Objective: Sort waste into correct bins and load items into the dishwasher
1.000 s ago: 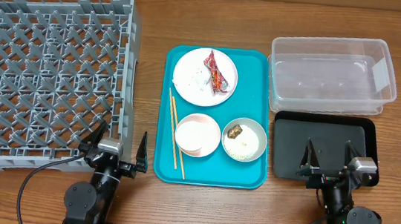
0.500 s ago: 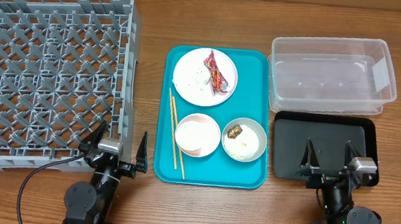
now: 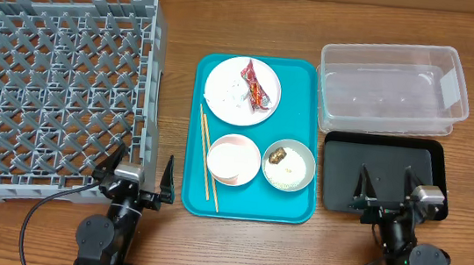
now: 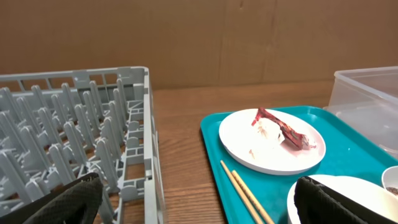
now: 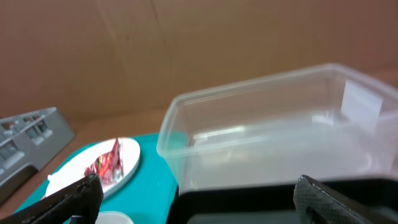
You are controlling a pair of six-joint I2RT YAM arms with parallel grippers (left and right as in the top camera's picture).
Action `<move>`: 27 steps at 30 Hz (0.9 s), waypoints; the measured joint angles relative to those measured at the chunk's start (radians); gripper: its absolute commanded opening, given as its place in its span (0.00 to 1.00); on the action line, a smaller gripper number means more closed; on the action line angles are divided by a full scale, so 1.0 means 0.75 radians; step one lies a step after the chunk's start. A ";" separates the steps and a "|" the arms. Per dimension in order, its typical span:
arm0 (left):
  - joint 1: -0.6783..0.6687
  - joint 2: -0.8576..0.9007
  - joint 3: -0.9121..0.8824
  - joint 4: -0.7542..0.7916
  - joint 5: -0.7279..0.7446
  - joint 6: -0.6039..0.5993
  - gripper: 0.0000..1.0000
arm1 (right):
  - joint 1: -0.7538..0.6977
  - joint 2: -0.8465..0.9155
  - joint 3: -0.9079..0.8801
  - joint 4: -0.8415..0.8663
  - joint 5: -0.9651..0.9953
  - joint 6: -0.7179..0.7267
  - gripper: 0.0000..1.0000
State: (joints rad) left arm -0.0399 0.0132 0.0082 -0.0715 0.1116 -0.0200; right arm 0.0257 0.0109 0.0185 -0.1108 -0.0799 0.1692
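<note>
A white plate (image 3: 234,92) on the teal tray (image 3: 291,204) holds the crumpled red-and-white wrapper (image 3: 256,85) with white tissue. The pink bowl (image 3: 234,159) and the pale bowl (image 3: 289,166) with a brown food lump (image 3: 278,154) and rice sit nearer. Chopsticks (image 3: 208,158) lie along the tray's left side. The grey dish rack (image 3: 52,87) is at left. The clear tub (image 3: 392,85) and black tray (image 3: 384,161) are at right. My left gripper (image 3: 140,171) is open beside the rack's near corner. My right gripper (image 3: 385,190) is open over the black tray's near edge. No cup is visible.
Bare wooden table (image 3: 179,91) runs between the rack and the teal tray. A brown cardboard wall (image 4: 199,37) stands behind the table. The wrapper on the plate also shows in the left wrist view (image 4: 283,129) and the right wrist view (image 5: 107,163).
</note>
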 measured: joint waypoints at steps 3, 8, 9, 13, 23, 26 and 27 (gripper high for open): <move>0.000 0.000 0.014 -0.043 -0.011 -0.010 1.00 | 0.000 0.002 0.012 -0.071 -0.001 0.023 1.00; 0.000 0.028 0.123 -0.309 -0.060 -0.015 1.00 | 0.000 0.036 0.129 -0.271 -0.025 0.040 1.00; 0.000 0.049 0.146 -0.357 -0.067 -0.015 1.00 | 0.000 0.055 0.163 -0.308 -0.036 0.041 1.00; 0.000 0.209 0.313 -0.500 -0.073 -0.019 1.00 | 0.000 0.197 0.365 -0.449 -0.089 0.048 1.00; 0.000 0.808 0.859 -0.912 -0.069 -0.019 1.00 | 0.000 0.837 0.985 -0.787 -0.214 0.053 1.00; 0.000 0.958 0.983 -1.038 -0.048 -0.040 1.00 | 0.000 1.049 1.162 -0.894 -0.239 0.053 1.00; 0.000 0.997 1.018 -1.074 -0.043 -0.044 1.00 | 0.000 1.116 1.214 -0.933 -0.249 0.052 1.00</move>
State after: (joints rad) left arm -0.0399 0.7612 0.7715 -0.8772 0.0792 -0.0528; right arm 0.0257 0.8482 0.9291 -0.8108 -0.2668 0.2085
